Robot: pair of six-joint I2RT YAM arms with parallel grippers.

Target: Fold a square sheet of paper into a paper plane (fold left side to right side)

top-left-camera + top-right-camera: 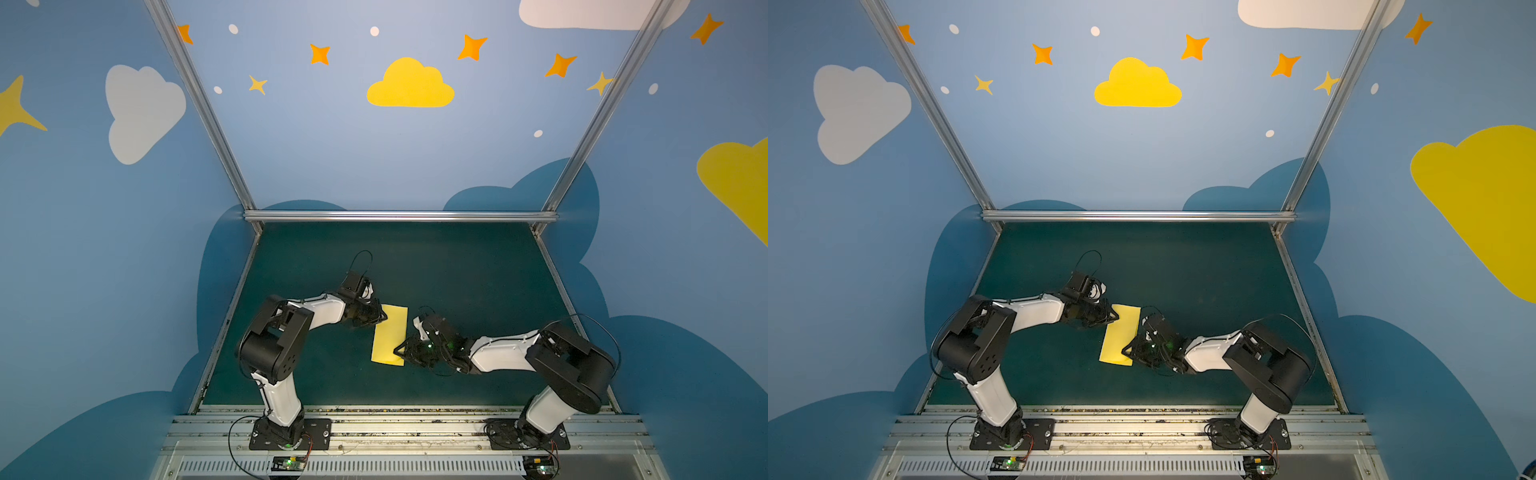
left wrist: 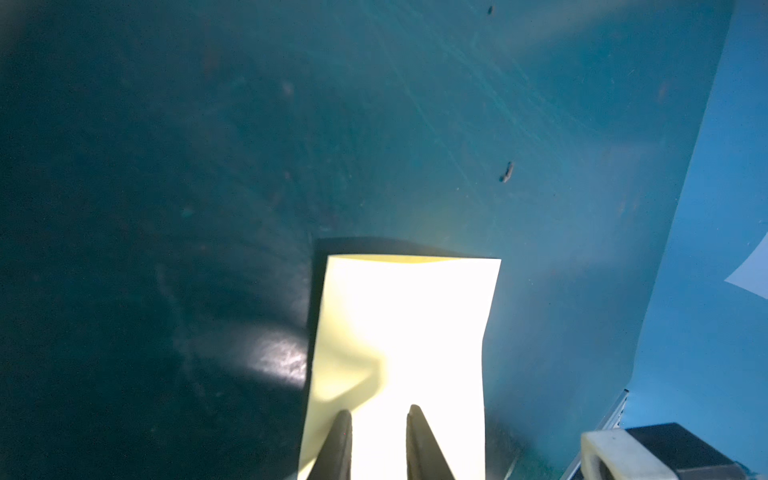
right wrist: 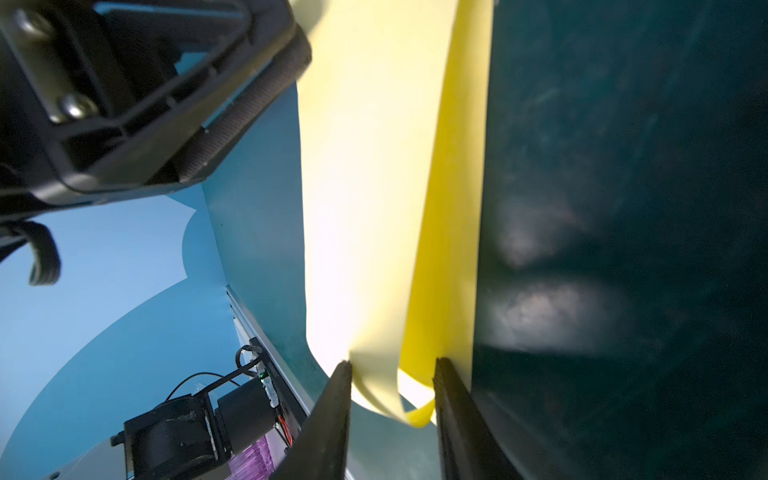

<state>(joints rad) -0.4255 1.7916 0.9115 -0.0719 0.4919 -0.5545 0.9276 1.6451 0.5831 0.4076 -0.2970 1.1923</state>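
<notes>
Top views first. In both, the sheet of paper [image 1: 390,336] [image 1: 1121,337] lies on the dark green bench [image 1: 457,270] [image 1: 1183,270], roughly mid-bench between the two arms. It reads as a tall narrow rectangle rather than a square, so it's doubled over on itself. The left end effector [image 1: 384,318] [image 1: 1115,318] sits at its far left corner. The right end effector [image 1: 398,351] [image 1: 1125,349] is at the near part of its right edge. From up here both are too dark and small to judge how far they're open.

Left wrist view: the left end effector [image 2: 380,411] has its two fingers a little apart. The sheet of paper [image 2: 407,324] shows bright in that narrow gap and runs out ahead over the bench [image 2: 166,166]. There's a soft dent in the paper next to one finger [image 2: 341,436]. The fingers aren't pinched together on it, and honestly I can't tell if the tips press down on it.

Right wrist view: the right end effector [image 3: 392,363] is partly open, with the sheet of paper [image 3: 365,208] sitting loose in the gap. Two layers show here, bowing apart and curling between the fingers. The pale one is against one fingertip and the deeper yellow one is by the other, with nothing squeezed flat. A ribbed pad [image 3: 249,108] of the left end effector touches the paper's far end. The bench [image 3: 623,166] is just beside the yellow layer.
</notes>
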